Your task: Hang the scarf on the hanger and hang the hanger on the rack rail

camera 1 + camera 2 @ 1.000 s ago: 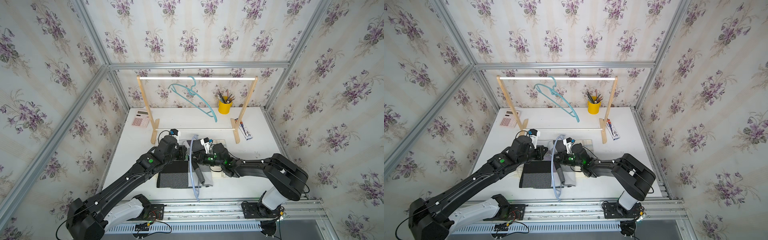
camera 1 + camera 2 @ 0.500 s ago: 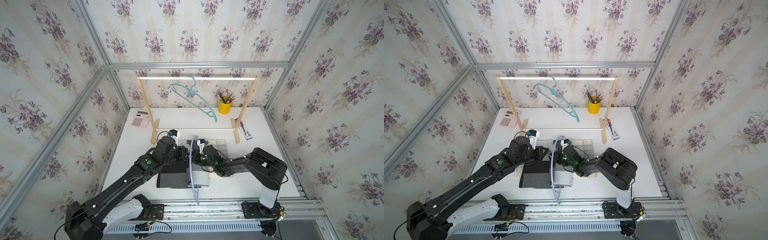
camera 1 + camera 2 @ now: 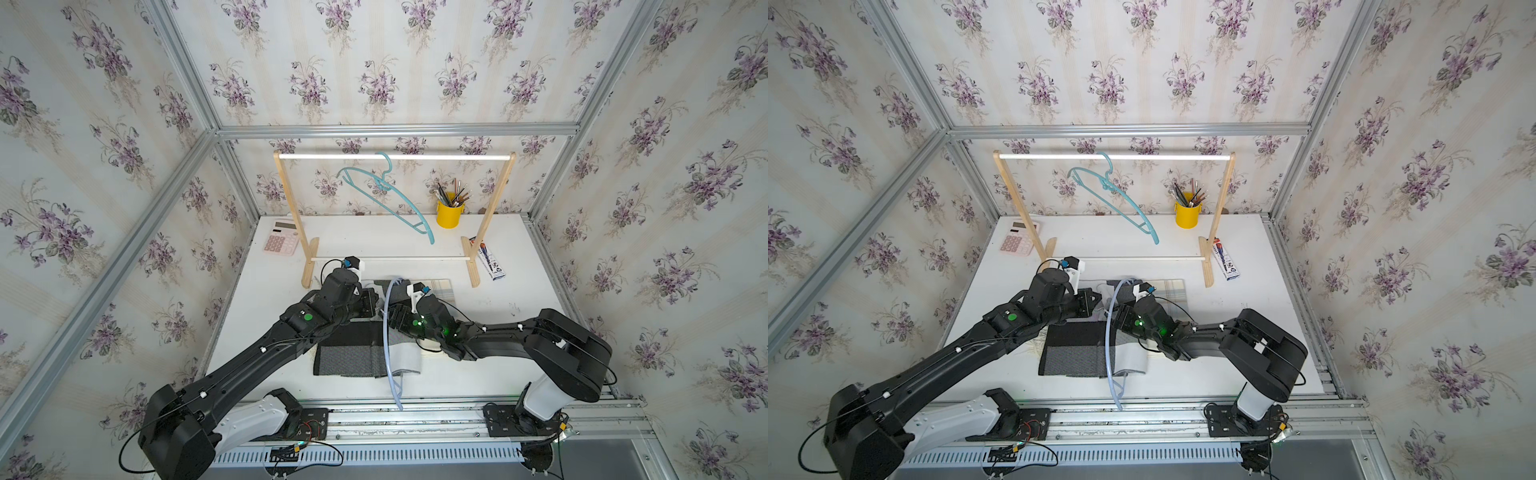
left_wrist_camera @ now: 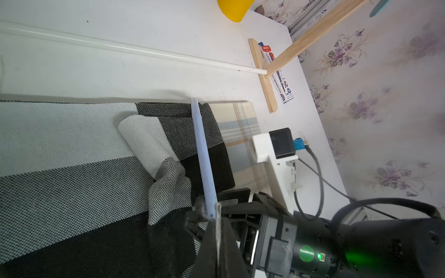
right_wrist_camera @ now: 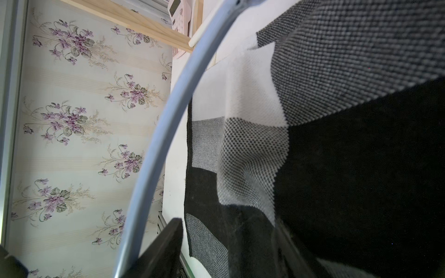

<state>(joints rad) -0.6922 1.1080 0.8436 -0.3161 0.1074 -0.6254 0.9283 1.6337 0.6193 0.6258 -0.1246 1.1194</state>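
The black, grey and white checked scarf (image 3: 353,361) (image 3: 1075,357) lies on the table, one fold raised beside the hanger. The pale blue hanger (image 3: 386,332) (image 3: 1108,332) stands on edge across it. My left gripper (image 3: 376,305) (image 4: 216,211) is shut on the hanger (image 4: 202,149), close by its far end. My right gripper (image 3: 395,316) (image 5: 228,226) is right next to the hanger (image 5: 163,125) on the other side. Its jaws stand open over the scarf (image 5: 337,168), with dark fabric between them.
A wooden rack (image 3: 395,156) stands at the back with a teal hanger (image 3: 386,195) on its rail. Near it are a yellow pencil cup (image 3: 449,214), a pink calculator (image 3: 281,243) and a pen box (image 3: 490,262). A cream plaid cloth (image 3: 440,286) lies under the scarf's far end.
My right gripper has gone from shut to open and has let go of the scarf fold. The left gripper keeps its hold on the hanger in about the same place.
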